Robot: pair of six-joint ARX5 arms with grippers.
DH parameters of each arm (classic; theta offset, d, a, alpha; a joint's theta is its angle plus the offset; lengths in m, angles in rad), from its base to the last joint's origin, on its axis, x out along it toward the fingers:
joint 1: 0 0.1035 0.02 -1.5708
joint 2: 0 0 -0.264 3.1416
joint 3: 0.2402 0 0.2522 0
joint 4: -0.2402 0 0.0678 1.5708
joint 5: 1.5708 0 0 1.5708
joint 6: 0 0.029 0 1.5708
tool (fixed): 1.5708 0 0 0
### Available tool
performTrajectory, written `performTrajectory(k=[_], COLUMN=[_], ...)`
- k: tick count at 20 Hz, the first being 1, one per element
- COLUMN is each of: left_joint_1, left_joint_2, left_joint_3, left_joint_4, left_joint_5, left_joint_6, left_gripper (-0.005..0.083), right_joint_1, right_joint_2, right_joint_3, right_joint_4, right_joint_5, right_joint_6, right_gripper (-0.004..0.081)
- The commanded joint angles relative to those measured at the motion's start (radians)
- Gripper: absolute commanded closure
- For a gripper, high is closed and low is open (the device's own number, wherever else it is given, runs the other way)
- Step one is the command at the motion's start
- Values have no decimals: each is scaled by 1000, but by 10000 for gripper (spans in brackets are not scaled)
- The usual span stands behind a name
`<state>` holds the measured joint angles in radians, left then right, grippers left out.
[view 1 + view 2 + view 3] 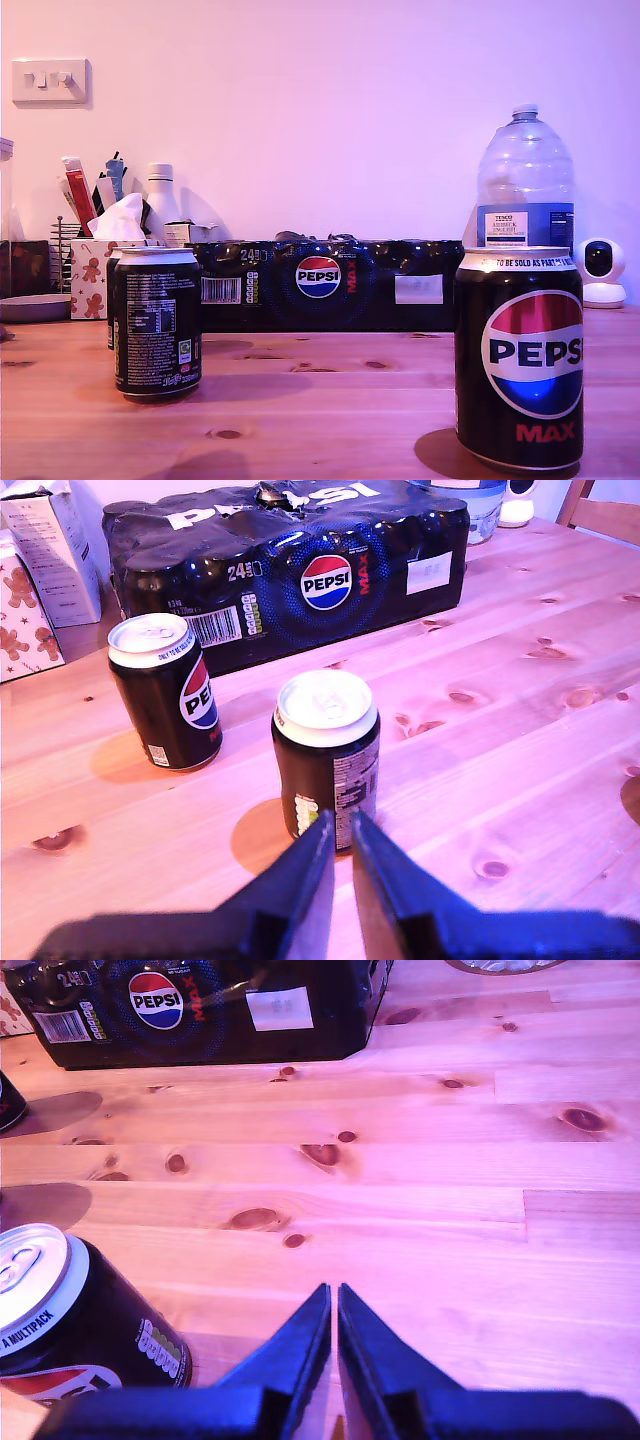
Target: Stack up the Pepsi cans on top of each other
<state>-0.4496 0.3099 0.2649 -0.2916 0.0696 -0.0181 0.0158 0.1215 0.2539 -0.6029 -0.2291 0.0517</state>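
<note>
Nothing's stacked yet: 3 Pepsi cans [327,755] stand apart on the bench [520,660]. My first gripper [341,832] and my second gripper [333,1305] both have fingers nearly together, empty. You'd need to spread one first.

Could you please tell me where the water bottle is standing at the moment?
The water bottle stands upright at the exterior view's right, to the right of the Pepsi multipack, with a small white camera beside it.

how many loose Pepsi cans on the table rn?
3, none stacked. Near can at the exterior view's right foreground; middle can at that view's left; far can mostly hidden behind it there, clear in the first wrist view. More may sit off-frame.
</note>
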Motion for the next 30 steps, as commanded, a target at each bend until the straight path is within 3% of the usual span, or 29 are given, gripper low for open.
performTrajectory(k=[1,10,14,19,23,26,30], left_joint_1=[-2,-2,-2,-2,-2,-2,-1], left_joint_2=[4,4,4,4,5,22,84], left_joint_3=[-25,-24,21,54,54,54,54], left_joint_4=[-21,16,53,53,58,56,126], left_joint_5=[35,49,138,178,178,154,23], left_joint_6=[-35,-48,-72,-72,-83,-84,-87], left_gripper=[732,735,734,734,734,734,717], right_joint_1=[3,3,3,4,3,8,12], right_joint_2=[4,3,3,3,5,5,6], right_joint_3=[-3,-3,10,36,36,36,36], right_joint_4=[194,203,315,304,275,266,276], right_joint_5=[26,26,-61,-144,-168,-185,-182], right_joint_6=[1,2,31,47,139,160,158], right_gripper=[780,780,780,780,780,780,780])
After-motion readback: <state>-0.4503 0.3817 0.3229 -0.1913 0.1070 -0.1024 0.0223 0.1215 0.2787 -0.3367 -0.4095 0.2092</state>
